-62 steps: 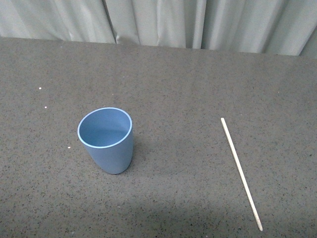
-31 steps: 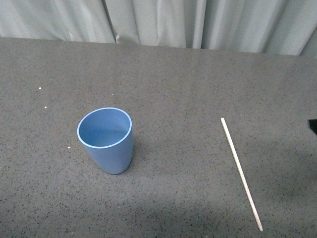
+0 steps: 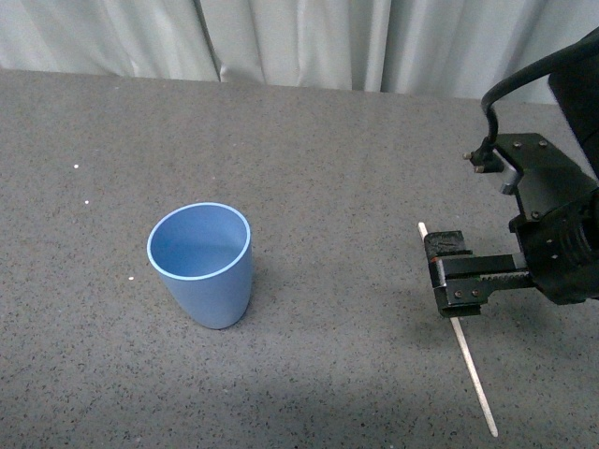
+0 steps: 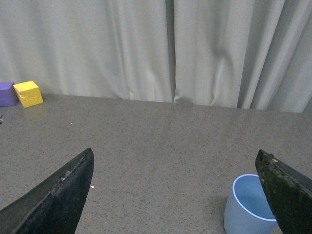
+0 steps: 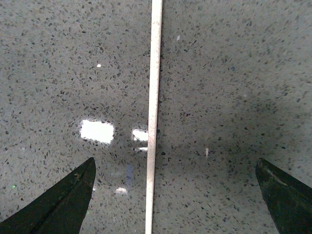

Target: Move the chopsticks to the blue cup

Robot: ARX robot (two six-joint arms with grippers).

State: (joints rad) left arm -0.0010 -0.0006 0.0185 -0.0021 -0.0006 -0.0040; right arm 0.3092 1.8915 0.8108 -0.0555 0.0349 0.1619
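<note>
Poised with the right gripper (image 3: 452,273) spread wide, straddling the chopsticks (image 3: 474,376) toward the far end, pinching nothing. Lying flat on the tabletop (image 3: 328,159) at the right, well apart from the blue cup (image 3: 208,285), upright and empty at the left. With the left gripper (image 4: 178,195) likewise spread and idle. Seemingly late in the reach: no grasp made, with closing, lifting, carrying left and dropping in all left to do.

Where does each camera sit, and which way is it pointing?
Front view: on the body, looking down at blue cup, chopsticks; right gripper shows.
Left wrist view: left arm, facing curtain; left gripper, jaws open.
Right wrist view: right arm, straight down at chopsticks between open jaws.
Shared: cup, front and left; chopsticks, front and right.
</note>
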